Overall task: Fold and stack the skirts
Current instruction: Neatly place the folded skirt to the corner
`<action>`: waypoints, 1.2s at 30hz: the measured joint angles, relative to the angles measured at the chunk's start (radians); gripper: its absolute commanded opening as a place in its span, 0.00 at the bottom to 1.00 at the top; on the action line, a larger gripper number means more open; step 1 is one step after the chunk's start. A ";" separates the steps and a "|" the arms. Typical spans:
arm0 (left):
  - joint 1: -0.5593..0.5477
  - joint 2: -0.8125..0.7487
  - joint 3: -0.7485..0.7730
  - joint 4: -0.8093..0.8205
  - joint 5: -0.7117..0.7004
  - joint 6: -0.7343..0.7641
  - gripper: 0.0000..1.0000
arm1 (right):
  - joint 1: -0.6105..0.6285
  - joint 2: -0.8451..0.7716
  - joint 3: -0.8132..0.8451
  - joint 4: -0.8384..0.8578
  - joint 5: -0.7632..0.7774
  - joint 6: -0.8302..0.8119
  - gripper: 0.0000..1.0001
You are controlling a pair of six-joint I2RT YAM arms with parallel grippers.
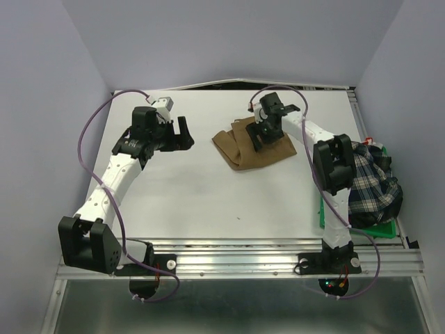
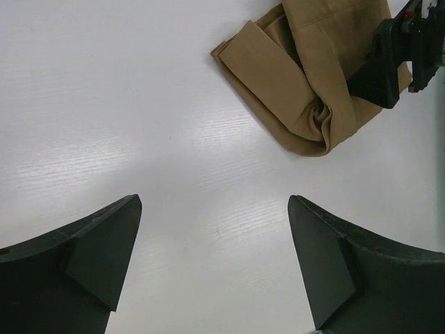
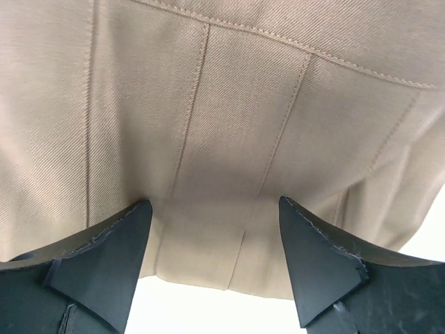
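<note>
Tan skirt (image 1: 245, 152) folded, rumpled at one end, long axis across R gripper (image 3: 212, 209) fingers, spread wide, gripping nothing. L gripper (image 2: 215, 202) wide open, empty; I see skirt ahead-right.

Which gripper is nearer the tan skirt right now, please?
Right. The right gripper is directly over the tan skirt, jaws open; the left gripper sits apart from it, also open.

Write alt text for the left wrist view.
A loosely folded tan skirt lies on a white table at upper right, the right gripper at its right edge. The left gripper hangs open above bare table in the foreground.
</note>
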 measured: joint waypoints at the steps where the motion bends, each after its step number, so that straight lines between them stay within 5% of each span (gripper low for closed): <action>1: 0.000 0.000 0.000 0.001 0.000 0.002 0.99 | 0.003 0.000 0.015 -0.014 0.008 0.001 0.80; 20: 0.000 -0.020 0.000 0.024 0.003 0.002 0.99 | 0.072 0.092 0.110 -0.081 0.083 0.211 0.85; 36: 0.000 -0.025 0.000 0.024 0.003 -0.003 0.99 | -0.269 0.230 0.325 -0.035 0.089 0.035 0.89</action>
